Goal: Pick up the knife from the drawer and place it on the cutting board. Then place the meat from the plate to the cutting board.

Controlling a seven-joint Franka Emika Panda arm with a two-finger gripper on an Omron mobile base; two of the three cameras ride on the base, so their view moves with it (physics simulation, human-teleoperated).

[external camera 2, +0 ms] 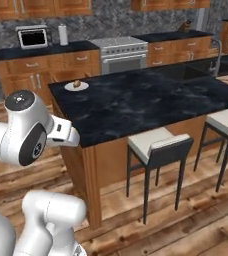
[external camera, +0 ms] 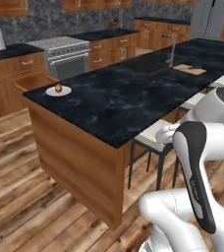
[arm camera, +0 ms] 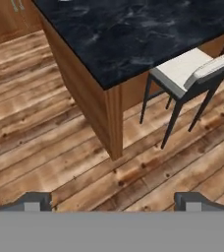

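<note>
The claw (arm camera: 112,202) is wide open at the bottom of the hand view and holds nothing. The meat (external camera: 58,88) sits on the white plate (external camera: 65,92) at the left of the black tabletop (external camera: 133,93). The cutting board (external camera: 190,69) lies at the upper right.

Glossy dark-stone counter (external camera: 133,98), wood floor (arm camera: 45,142)

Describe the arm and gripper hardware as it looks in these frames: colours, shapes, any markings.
The arm is glossy white with rounded, bulbous links; one link carries a long dark grey panel with faint small lettering. A round joint cap is dark grey with a small white mark at its centre, and a dark ring circles the joint below it. The gripper shows two small, blocky dark grey finger tips set wide apart. No cables visible.
</note>
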